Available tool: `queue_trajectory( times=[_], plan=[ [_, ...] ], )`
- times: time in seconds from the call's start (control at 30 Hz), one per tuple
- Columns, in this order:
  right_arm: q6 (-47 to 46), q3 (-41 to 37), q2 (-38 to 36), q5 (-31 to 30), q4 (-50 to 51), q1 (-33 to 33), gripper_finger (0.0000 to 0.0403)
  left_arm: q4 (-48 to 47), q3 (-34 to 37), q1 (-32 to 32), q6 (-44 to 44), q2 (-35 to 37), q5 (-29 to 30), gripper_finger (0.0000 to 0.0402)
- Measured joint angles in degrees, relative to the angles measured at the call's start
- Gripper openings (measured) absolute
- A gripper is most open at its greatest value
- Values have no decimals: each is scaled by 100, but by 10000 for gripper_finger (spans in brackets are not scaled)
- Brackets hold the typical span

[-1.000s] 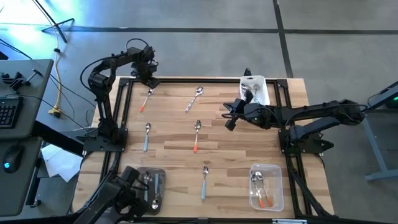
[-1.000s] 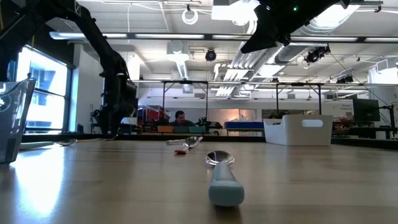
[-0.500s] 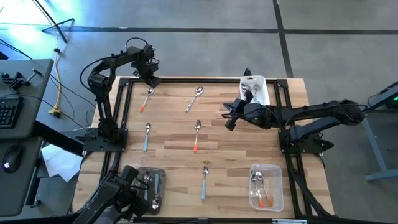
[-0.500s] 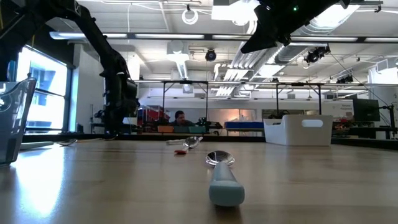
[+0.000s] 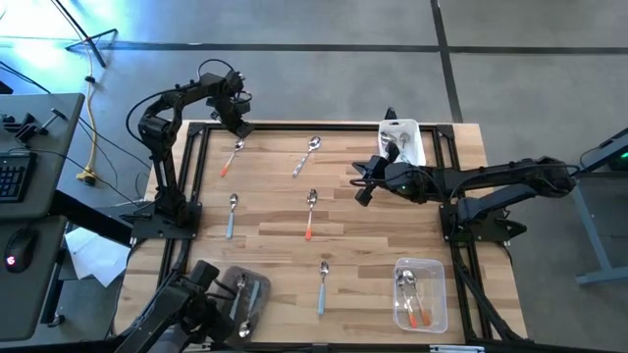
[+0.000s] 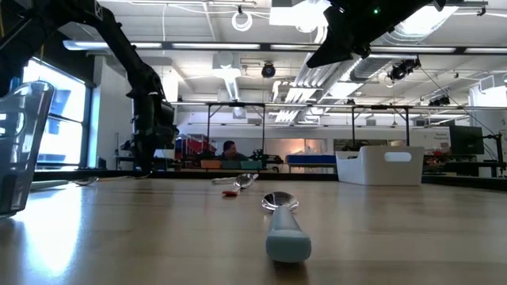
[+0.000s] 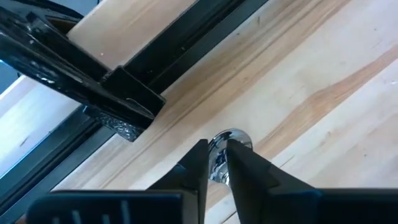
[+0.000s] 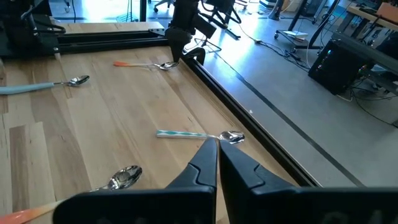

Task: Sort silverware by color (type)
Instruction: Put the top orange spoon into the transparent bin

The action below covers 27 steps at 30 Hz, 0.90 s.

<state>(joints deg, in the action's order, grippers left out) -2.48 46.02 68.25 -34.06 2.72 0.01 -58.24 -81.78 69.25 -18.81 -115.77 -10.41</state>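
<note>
Left wrist view: left gripper (image 7: 217, 163) fingers narrow around orange spoon (image 7: 225, 144) bowl; rounded metal may slip. Right gripper (image 8: 217, 163) shut, idle.

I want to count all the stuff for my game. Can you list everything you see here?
far orange spoon: 1, orange handle, far-left part of the table
middle orange spoon: 1, orange handle, mid-table
blue spoons: 3, light blue handles, far middle, left, near middle
white tub: 1, white, far-right corner
clear tubs: 2, see-through, near-left with silver spoons, near-right with spoons, some orange
table: 1, light wood, black frame
person: 1, far back in the room
left hand: 1, black, pinched on the far orange spoon's bowl end
right hand: 1, black, shut and empty, above the table's right-middle
</note>
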Motion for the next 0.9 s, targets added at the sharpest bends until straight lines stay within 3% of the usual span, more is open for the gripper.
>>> queue_trajectory(
  times=[0.27, 0.47, 0.67, 0.9],
  plan=[
    [0, 0, 0, 0, 2, 0, 0, -41, -225, 0, 49, 7, 344, 4],
    [13, 0, 0, 0, 3, 0, 0, -171, -350, 0, 67, 7, 434, 6],
    [19, 0, 0, 0, 4, -2, 0, -291, -350, -4, 368, 7, -24, 77],
    [20, 0, 0, 0, 4, -2, 0, -343, -350, -72, 370, 7, 107, 187]
  ],
)
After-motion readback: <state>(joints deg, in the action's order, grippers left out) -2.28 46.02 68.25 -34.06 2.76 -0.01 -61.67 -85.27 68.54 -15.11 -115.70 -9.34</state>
